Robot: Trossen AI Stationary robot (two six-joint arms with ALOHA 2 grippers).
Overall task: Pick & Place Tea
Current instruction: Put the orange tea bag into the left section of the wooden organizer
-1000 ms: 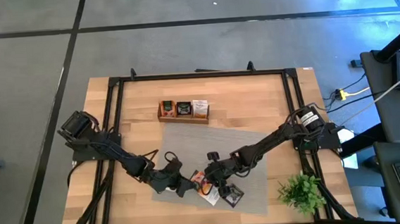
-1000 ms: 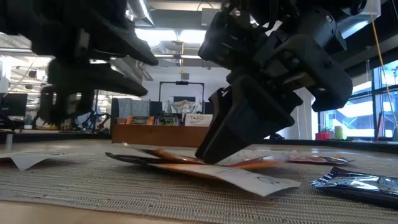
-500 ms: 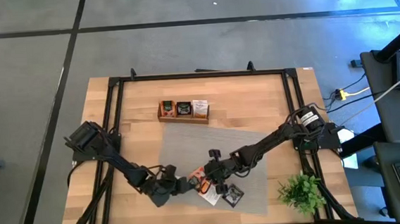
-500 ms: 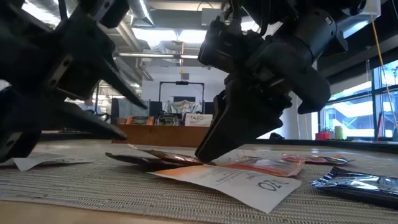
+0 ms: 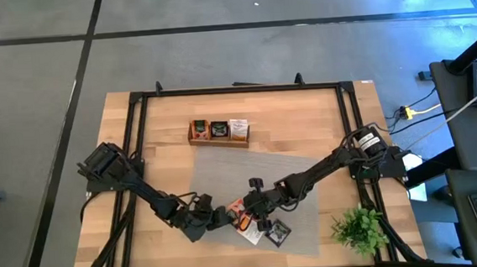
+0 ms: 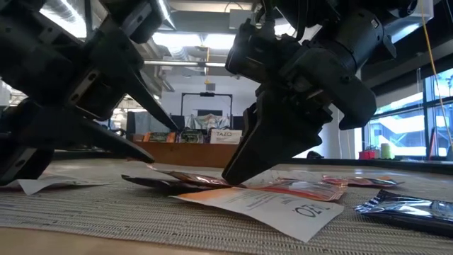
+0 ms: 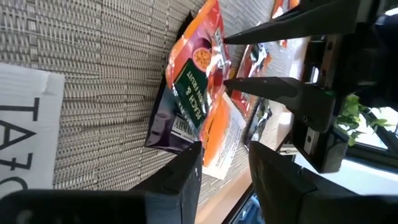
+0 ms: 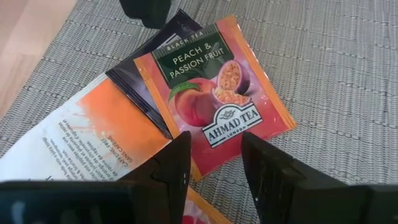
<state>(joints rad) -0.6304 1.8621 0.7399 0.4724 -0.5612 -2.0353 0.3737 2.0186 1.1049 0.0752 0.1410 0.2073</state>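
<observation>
A small pile of tea sachets (image 5: 246, 221) lies on the grey mat near the table's front. On top is an orange peach sachet (image 8: 214, 93), over a dark one (image 8: 155, 56) and a white-and-orange one (image 8: 93, 137). My right gripper (image 8: 214, 168) is open and comes slanting down onto the pile from the right. My left gripper (image 7: 224, 168) is open and hangs low just left of the pile (image 5: 217, 217). Its fingers are stacked one above the other and touch nothing. My right gripper slants down from the table's right side, and its open fingertips (image 6: 233, 173) meet the top of the pile. In the left wrist view both tips sit at the orange sachet's edge (image 7: 221, 62). The sachet lies flat on the others, and nothing is pinched.
A wooden tray (image 5: 219, 131) holding sachets stands at the far side of the table. A green plant (image 5: 359, 226) stands at the near right corner. A dark sachet (image 6: 403, 209) lies right of the pile, and a white one (image 6: 42, 185) lies on the mat to the left.
My left gripper has come down toward the mat and closer to the pile. It has rolled so that its fingers stand one above the other. The white sachet at the pile's near side has tipped up and now shows its printed face.
</observation>
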